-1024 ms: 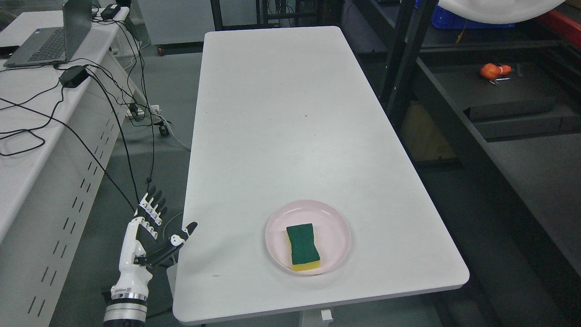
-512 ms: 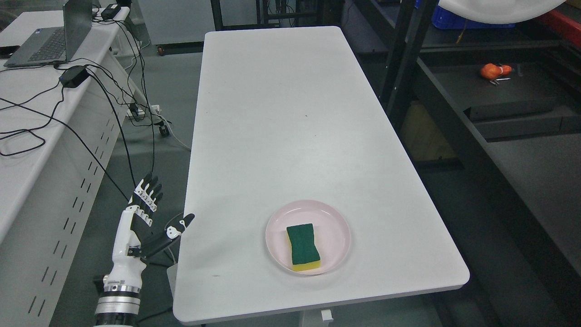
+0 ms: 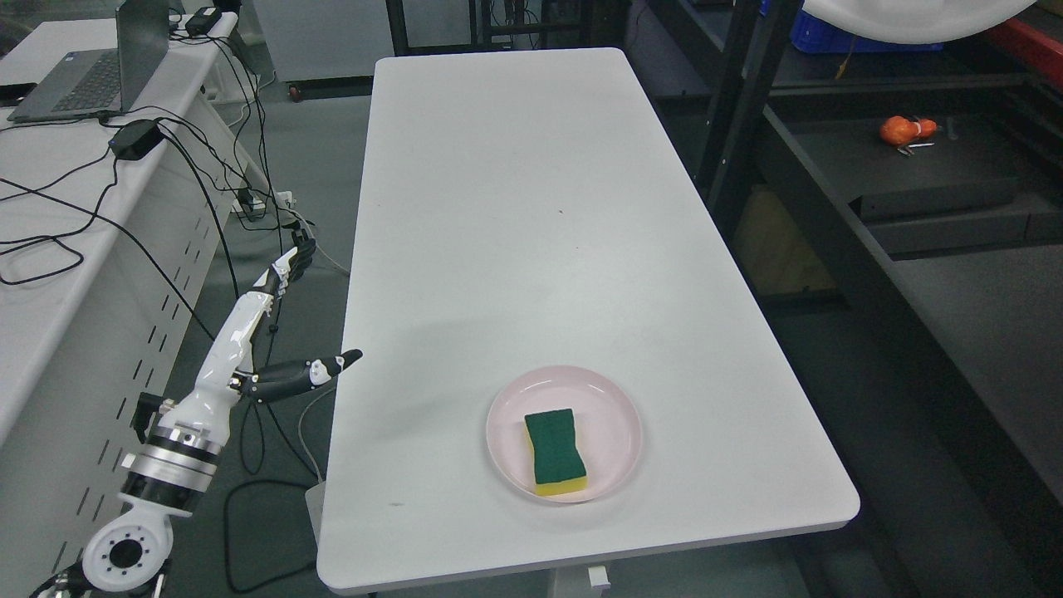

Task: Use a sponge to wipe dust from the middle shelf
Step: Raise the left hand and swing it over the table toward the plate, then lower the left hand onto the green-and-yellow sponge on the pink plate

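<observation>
A green-topped sponge [image 3: 555, 451] with a yellow underside lies on a pink plate [image 3: 614, 415] near the front edge of the white table [image 3: 531, 208]. My left hand [image 3: 274, 324] is raised beside the table's left edge, well to the left of the plate. Its fingers are stretched out and the thumb points toward the table; it holds nothing. A dark metal shelf unit [image 3: 913, 274] stands to the right of the table. The right hand does not show.
A white desk [image 3: 50, 274] on the left carries a laptop [image 3: 91, 75], a power brick and several loose cables. An orange object [image 3: 903, 129] lies on the dark shelf at the right. A blue crate [image 3: 830, 37] sits at the back right.
My left arm has risen and extended forward along the table's left edge, so the wrist and forearm now show; the fingers reach farther away. The sponge and plate have not moved.
</observation>
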Tool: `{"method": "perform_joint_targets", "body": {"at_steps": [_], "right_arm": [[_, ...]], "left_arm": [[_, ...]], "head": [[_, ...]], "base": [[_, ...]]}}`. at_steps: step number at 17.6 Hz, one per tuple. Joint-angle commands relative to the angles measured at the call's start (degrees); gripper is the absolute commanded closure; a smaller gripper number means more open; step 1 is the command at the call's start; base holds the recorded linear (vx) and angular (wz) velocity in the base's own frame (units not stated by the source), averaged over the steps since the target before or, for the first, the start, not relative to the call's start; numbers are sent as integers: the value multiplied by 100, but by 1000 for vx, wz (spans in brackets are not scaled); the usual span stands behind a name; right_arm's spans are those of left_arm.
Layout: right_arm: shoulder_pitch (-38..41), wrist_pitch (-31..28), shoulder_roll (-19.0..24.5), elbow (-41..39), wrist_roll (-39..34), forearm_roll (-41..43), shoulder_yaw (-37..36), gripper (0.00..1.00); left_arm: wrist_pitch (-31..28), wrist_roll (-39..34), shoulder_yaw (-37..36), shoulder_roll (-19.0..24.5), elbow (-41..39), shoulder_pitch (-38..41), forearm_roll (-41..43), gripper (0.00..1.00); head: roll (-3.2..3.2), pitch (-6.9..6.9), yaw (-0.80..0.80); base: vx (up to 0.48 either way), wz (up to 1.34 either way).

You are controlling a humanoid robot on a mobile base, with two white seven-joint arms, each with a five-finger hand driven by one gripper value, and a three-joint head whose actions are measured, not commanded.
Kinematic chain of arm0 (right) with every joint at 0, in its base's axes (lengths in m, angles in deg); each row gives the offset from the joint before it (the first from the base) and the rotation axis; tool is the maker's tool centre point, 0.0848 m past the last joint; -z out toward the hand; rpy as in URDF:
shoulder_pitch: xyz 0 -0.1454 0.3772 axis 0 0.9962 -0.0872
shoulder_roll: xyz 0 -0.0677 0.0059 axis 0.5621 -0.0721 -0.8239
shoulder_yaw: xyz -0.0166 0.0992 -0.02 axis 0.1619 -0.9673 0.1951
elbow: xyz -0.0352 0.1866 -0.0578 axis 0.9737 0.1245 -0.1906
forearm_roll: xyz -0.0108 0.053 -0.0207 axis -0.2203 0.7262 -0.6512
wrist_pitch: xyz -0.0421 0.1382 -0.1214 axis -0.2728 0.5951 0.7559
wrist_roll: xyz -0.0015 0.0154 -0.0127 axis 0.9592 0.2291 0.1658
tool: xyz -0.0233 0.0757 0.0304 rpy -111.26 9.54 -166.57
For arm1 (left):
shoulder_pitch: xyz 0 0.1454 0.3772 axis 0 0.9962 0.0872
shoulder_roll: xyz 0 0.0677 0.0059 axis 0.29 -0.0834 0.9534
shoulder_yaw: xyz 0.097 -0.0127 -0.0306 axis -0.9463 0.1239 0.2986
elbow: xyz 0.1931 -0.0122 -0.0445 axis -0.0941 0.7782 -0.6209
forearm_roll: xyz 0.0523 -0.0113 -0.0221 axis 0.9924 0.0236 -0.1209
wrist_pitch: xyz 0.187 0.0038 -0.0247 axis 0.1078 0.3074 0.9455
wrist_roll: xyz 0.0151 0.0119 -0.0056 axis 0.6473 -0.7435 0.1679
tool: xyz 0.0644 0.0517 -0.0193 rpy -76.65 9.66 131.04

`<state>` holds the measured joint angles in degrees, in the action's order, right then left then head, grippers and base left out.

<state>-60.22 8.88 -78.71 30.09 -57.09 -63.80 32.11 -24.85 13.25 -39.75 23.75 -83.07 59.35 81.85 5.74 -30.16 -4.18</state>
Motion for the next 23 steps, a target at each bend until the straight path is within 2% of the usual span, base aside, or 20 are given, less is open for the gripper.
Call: {"method": "perform_joint_targets", "body": {"at_steps": [1, 6, 8, 16, 18, 21, 23], "right_arm": [[-6, -412, -100, -100, 0, 0, 0, 0], [-6, -412, -100, -100, 0, 0, 0, 0], [-6, -412, -100, -100, 0, 0, 0, 0], [3, -412, -100, -100, 0, 0, 0, 0], [3, -412, -100, -100, 0, 0, 0, 0], [3, -421, -100, -100, 0, 0, 0, 0], [3, -412, -100, -100, 0, 0, 0, 0]], "left_arm": [[644, 535, -569, 990, 949, -878, 1668, 1], [1901, 765, -1114, 867, 1932, -1633, 3258, 1], [2227, 774, -1307, 797, 2302, -1950, 3717, 1], [2781, 783, -2581, 568, 2585, -3110, 4123, 1], [3062, 791, -2880, 393, 2620, -3225, 4123, 1], [3134, 835, -3040, 94, 2620, -3173, 4088, 1], [3212, 1177, -3022, -73, 2620, -3147, 4061, 1]], "head": [[0, 0, 0], [0, 0, 0], [0, 0, 0], [0, 0, 0], [0, 0, 0], [0, 0, 0], [0, 0, 0]], "base": [[0, 0], [0, 0], [0, 0], [0, 0], [0, 0], [0, 0], [0, 0]]}}
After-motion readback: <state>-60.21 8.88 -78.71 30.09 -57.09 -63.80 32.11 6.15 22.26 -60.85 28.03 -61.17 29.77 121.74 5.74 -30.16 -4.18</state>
